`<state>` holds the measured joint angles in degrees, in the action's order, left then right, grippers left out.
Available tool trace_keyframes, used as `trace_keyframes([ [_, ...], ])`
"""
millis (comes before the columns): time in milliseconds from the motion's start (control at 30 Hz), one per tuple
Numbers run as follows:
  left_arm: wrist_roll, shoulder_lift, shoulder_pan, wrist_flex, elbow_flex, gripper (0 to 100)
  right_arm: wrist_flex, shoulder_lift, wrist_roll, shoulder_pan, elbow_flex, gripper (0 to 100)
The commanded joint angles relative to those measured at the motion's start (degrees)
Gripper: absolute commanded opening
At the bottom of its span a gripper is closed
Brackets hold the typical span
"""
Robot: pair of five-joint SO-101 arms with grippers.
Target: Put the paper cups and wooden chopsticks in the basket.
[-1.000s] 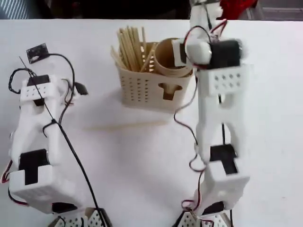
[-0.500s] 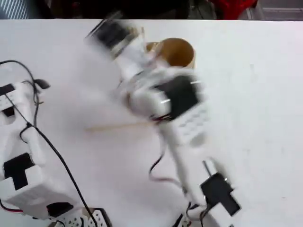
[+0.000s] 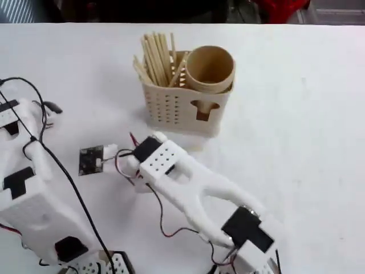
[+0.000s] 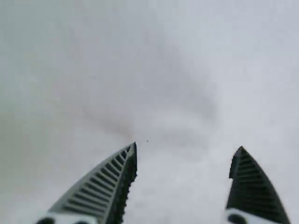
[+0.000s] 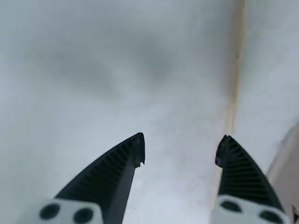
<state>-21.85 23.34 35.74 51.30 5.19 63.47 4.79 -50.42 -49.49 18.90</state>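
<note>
Chopstick [image 5: 236,60] loose on the worktop [image 3: 308,114], lying flat between the basket [image 3: 171,111] and the near edge.

Toward the left edge: left gripper [image 4: 187,147], jaws wide with nothing between them, hanging over bare worktop well apart from the task's things.

Further in, left of the basket and nearer the front edge: right gripper [image 5: 183,136], jaws likewise wide and empty. Low over the surface, with the loose chopstick running in line with one fingertip rather than inside the gap.

Toward the far edge, about midway along: basket holding a bundle of chopsticks [image 3: 157,57] on end and a cup [image 3: 210,67] upright beside them.

Likely trouble, judged from here:
- Would probably pinch air if closed now, or clip the chopstick's end and flick it away, for want of centring.
- Could press a fingertip onto the chopstick if lowered as placed, and roll it toward the basket's foot.
- Thin and flat to the worktop, so apt to slip out of a shallow grip.
- Could also nudge the basket or catch the leaning bundle if swung back low across its front.
</note>
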Motion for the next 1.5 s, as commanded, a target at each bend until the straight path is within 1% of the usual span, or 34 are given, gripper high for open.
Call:
trace_keyframes([
  [0,-0.62,0.75,0.48,1.85,-4.75,31,-5.93,1.45,-3.87,4.35,0.0,24.8],
  [100,-0.62,1.01,0.48,1.85,-4.92,31,-10.68,5.23,-6.24,7.25,0.09,25.0],
  [167,-0.62,0.92,0.4,1.85,-4.92,31,-12.88,8.04,-7.12,7.87,0.0,25.0],
  [367,-0.62,0.84,0.31,1.85,-4.92,31,-14.2,12.88,-7.21,7.87,-0.53,24.0],
  [433,-0.62,0.84,0.31,1.85,-4.92,31,-13.85,12.88,-7.21,7.96,-0.88,18.8],
  [533,-0.62,0.84,0.31,1.85,-4.92,31,-13.85,12.88,-6.59,7.78,-0.97,3.0],
  [567,-0.62,0.84,0.31,1.85,-4.92,31,-13.76,12.88,-6.24,7.69,-0.88,0.5],
  [600,-0.62,0.84,0.31,1.85,-4.92,31,-13.23,12.88,-4.84,7.69,-0.88,2.6],
  [667,-0.62,0.84,0.31,1.85,-4.92,31,-11.91,12.88,-1.85,7.87,-1.05,1.2],
  [733,-0.62,0.84,0.31,1.85,-4.84,31,-10.33,11.65,0.26,7.78,-1.05,1.8],
  [800,-0.62,0.84,0.31,1.85,-4.84,31,-7.43,8.92,3.08,7.87,-1.05,1.6],
  [900,-0.62,0.92,0.4,1.85,-4.84,31,-3.21,0.84,9.76,7.96,-1.05,1.6],
  [1033,-0.62,0.92,0.4,1.85,-4.84,31,1.98,-16.48,17.49,7.52,-1.05,1.6],
  [1167,-0.62,1.01,0.4,1.85,-4.92,31,1.1,-35.3,25.32,8.84,-2.11,1.6],
  [1233,-0.62,1.01,0.22,1.76,-4.92,31,-1.98,-42.68,30.15,9.27,-3.87,1.7],
  [1267,-0.62,1.01,0.22,1.76,-4.92,31,-5.58,-45.41,31.82,9.27,-4.57,1.7],
  [1367,-0.62,1.1,0.13,1.76,-4.92,31,-22.55,-50.51,34.37,9.27,-4.75,1.8],
  [1467,-0.62,1.1,0.22,1.76,-4.75,31,-38.46,-49.1,34.29,10.68,-4.84,1.8],
])
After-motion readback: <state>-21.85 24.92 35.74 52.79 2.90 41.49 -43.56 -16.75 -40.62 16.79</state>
